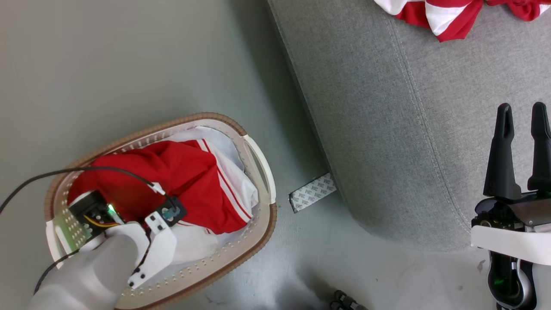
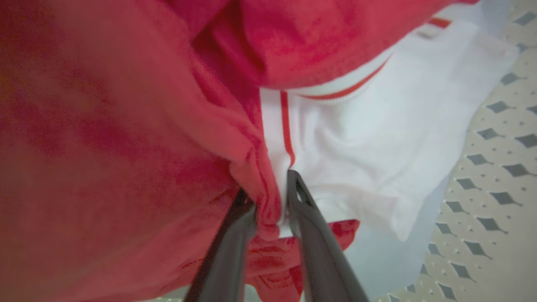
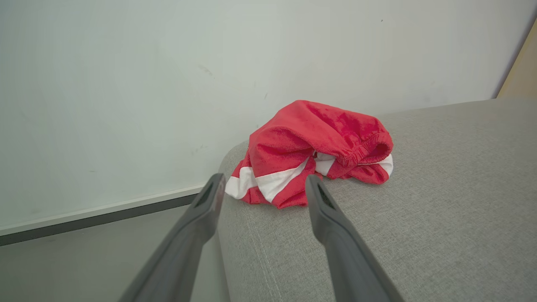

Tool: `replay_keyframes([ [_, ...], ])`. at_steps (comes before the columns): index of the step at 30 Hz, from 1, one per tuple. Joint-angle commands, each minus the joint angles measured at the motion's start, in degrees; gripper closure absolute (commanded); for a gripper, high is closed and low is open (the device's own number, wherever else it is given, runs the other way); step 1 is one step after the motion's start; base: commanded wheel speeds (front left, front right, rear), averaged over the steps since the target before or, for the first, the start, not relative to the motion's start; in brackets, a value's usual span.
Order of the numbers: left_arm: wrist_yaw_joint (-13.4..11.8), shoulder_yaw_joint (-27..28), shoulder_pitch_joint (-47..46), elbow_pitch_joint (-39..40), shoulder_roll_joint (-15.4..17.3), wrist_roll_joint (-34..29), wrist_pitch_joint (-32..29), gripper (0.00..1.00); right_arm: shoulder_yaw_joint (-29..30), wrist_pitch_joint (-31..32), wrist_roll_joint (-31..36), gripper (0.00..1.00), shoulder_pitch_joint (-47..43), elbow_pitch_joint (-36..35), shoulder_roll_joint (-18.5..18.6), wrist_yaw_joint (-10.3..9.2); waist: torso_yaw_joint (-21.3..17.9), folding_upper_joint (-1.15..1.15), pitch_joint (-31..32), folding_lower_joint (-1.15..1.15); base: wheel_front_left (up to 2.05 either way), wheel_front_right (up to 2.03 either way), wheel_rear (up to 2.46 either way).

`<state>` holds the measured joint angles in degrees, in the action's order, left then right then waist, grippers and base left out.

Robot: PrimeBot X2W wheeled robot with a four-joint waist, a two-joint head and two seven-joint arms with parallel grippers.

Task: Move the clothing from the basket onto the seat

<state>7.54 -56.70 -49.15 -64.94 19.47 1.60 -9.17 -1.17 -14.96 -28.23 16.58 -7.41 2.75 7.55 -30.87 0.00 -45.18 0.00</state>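
Observation:
The cream basket (image 1: 206, 117) with its brown rim stands on the floor at lower left, holding red and white clothing (image 1: 185, 172). My left arm (image 1: 150, 245) reaches down into it, and my own hand hides the fingertips there. In the left wrist view my left gripper (image 2: 266, 186) is closing on a fold of red and white clothing (image 2: 268, 201), beside the basket's perforated wall (image 2: 495, 176). Another red and white garment (image 1: 447, 17) lies on the grey seat (image 1: 379, 129) at the far end. My right gripper (image 1: 521, 112) hovers open over the seat's near corner, short of that garment (image 3: 319, 142).
A patterned grey strip (image 1: 312, 192) lies on the floor between basket and seat. A black cable (image 1: 64, 172) arcs over the basket to my left wrist. A pale wall with a dark baseboard (image 3: 105, 218) stands behind the seat (image 3: 440, 209). Small dark parts (image 1: 344, 301) sit at the bottom edge.

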Motion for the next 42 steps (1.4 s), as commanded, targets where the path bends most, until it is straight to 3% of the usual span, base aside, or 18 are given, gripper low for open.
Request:
replay_keyframes([
  [1, -0.07, -0.26, -0.44, -0.60, -0.07, 1.28, 0.62, 1.00, 0.34, -0.16, 0.06, 0.00, -0.42, -0.17, 0.07, -0.11, 0.02, 0.00, 0.14, 0.00, 0.00, 0.00, 0.00],
  [16, -0.44, -0.73, 1.00, -1.38, -1.37, 5.66, 5.06, 1.00, -0.91, -0.16, 1.11, 0.00, 2.12, 1.50, 0.07, -0.11, -0.44, 0.00, 4.20, 0.00, 0.00, 0.00, 0.00],
  [27, -0.33, 0.76, 3.08, -1.93, -8.47, 10.23, 9.90, 1.00, 1.86, -0.16, 7.17, 0.00, 2.77, 3.67, 0.11, -0.12, 6.34, 0.00, 15.30, 0.00, 0.00, 0.00, 0.00],
  [32, -0.12, 2.08, 4.38, -1.12, -11.58, 13.37, 15.99, 1.00, 2.64, -0.15, 10.23, 0.00, 1.69, 5.52, 0.11, -0.12, 9.88, 0.00, 21.54, 0.00, 0.00, 0.00, 0.00],
  [42, -0.10, 2.23, 8.21, 4.47, -15.41, 23.88, 21.52, 1.00, 3.07, -0.16, 13.45, 0.00, -1.66, 10.10, 0.13, -0.12, 17.22, 0.00, 33.63, 0.00, 0.00, 0.00, 0.00],
])
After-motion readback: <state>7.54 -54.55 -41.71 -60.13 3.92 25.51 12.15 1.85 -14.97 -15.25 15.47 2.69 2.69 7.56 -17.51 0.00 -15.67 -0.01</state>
